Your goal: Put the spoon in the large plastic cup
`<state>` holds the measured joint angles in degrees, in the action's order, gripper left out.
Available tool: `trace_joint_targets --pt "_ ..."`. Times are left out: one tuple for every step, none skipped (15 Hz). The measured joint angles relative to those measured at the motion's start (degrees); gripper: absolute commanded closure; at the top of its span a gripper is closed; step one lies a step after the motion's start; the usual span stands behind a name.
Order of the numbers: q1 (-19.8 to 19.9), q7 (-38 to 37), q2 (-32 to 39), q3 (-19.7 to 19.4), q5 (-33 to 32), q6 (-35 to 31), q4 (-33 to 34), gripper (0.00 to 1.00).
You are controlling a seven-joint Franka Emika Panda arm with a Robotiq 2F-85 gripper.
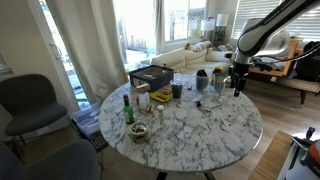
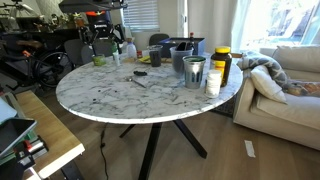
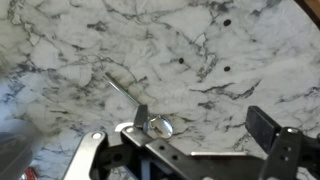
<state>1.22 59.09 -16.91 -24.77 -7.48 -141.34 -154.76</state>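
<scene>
A metal spoon (image 3: 150,120) lies flat on the marble table (image 3: 200,40) in the wrist view, its handle running up and to the left. My gripper (image 3: 200,125) is open well above the table. The spoon's bowl lies right beside one finger, and the other finger is far off to the side. Nothing is held. In both exterior views the gripper (image 1: 237,84) (image 2: 100,48) hangs over one edge of the round table. The large grey plastic cup (image 2: 194,72) stands near it, also seen in an exterior view (image 1: 177,90).
A black box (image 1: 150,75), a green bottle (image 1: 127,108), a small bowl (image 1: 138,130) and two dark cups (image 1: 208,80) stand on the table. A silver cup (image 2: 213,83) and a yellow-capped bottle (image 2: 221,62) stand next to the large cup. Chairs (image 1: 30,100) and sofas surround the table.
</scene>
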Motion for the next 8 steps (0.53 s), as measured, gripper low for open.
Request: trace_joint_targets --pt "0.0 0.0 0.2 0.0 0.0 0.0 0.2 0.0" --pt "0.4 0.0 0.2 0.5 0.0 0.0 0.2 0.0" --pt "0.7 0.1 0.2 1.1 1.0 -1.3 0.1 0.0" --pt "0.5 1.4 0.2 1.2 4.1 -3.5 -0.2 0.0" --pt "-0.9 4.8 0.5 0.4 8.6 -5.7 -0.4 0.0" --pt "-2.9 9.1 1.0 -1.3 13.0 -6.8 -0.3 0.0" --pt "-5.0 13.6 1.6 -3.1 16.7 -6.9 -0.1 0.0" --pt "-6.7 17.8 2.3 -4.8 19.0 -6.0 0.3 0.0"
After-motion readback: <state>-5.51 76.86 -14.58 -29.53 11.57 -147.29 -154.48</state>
